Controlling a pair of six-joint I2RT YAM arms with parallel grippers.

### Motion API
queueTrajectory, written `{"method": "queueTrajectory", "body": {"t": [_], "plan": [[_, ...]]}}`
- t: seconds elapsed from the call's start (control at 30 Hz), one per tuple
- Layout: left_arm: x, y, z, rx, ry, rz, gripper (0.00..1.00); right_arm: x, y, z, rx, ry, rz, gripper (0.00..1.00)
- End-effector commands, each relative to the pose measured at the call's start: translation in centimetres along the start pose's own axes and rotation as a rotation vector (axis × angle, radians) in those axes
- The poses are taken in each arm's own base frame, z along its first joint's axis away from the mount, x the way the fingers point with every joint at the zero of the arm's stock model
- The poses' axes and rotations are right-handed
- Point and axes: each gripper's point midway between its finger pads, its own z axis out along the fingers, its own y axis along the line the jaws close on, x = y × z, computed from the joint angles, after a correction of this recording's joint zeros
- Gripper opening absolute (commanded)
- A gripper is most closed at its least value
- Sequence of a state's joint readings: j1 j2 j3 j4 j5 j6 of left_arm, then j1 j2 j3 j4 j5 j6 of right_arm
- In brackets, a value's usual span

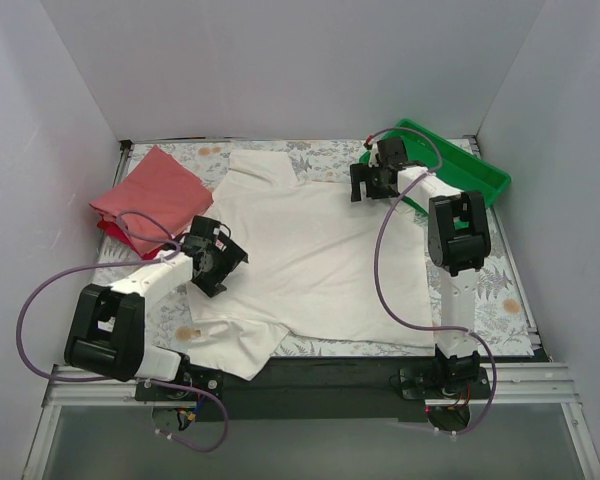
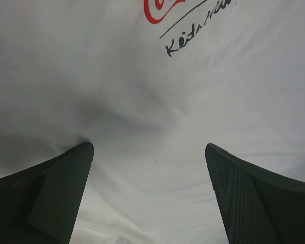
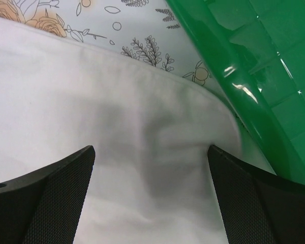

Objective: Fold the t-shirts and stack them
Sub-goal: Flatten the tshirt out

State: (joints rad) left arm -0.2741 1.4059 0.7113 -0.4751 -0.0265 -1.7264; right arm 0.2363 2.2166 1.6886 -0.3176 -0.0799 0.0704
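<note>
Nearest me, both arms are reaching out from the near edge of the floral-covered table [image 1: 500, 290]. Spread across it, the cream-white t-shirt [image 1: 320, 250] is lying flat. Its long axis is running left to right, with sleeves sticking out at the left end and the straight hem facing right. At far right, the green tray [image 1: 485, 178] is sitting just beside the shirt's corner. At far left, a folded salmon-pink t-shirt [image 1: 160, 190] is resting on a red tray. The left gripper [image 1: 220, 265] is hanging wide open over the cream shirt's left edge, near a red script print [image 2: 162, 10]. The right gripper [image 1: 370, 190] is hovering, jaws spread, over its far right corner.
</note>
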Motion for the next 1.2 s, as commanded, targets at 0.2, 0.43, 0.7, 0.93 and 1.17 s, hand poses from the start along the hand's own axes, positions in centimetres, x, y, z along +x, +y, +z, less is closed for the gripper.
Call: {"method": "queueTrajectory", "body": {"t": [0.2, 0.43, 0.7, 0.93, 1.17], "plan": [[2.9, 9.9, -0.8, -0.31, 0.059, 0.003, 0.94, -1.0, -2.5, 2.3, 0.084, -0.017, -0.007, 0.98], [2.7, 9.6, -2.4, -0.267, 0.021, -0.053, 0.94, -3.4, -4.2, 2.6, 0.171, -0.071, -0.02, 0.98], [0.9, 6.8, -3.1, -0.194, -0.02, -0.013, 0.94, -7.6, -5.8, 1.2, 0.282, -0.18, -0.047, 0.98], [-0.8, 3.9, -4.4, -0.106, -0.066, 0.008, 0.94, -12.4, -4.9, -2.5, 0.291, -0.294, -0.135, 0.98], [-2.5, 0.2, -5.5, 0.002, -0.104, 0.037, 0.94, -12.0, -0.4, -7.3, 0.209, -0.325, -0.164, 0.98]]}}
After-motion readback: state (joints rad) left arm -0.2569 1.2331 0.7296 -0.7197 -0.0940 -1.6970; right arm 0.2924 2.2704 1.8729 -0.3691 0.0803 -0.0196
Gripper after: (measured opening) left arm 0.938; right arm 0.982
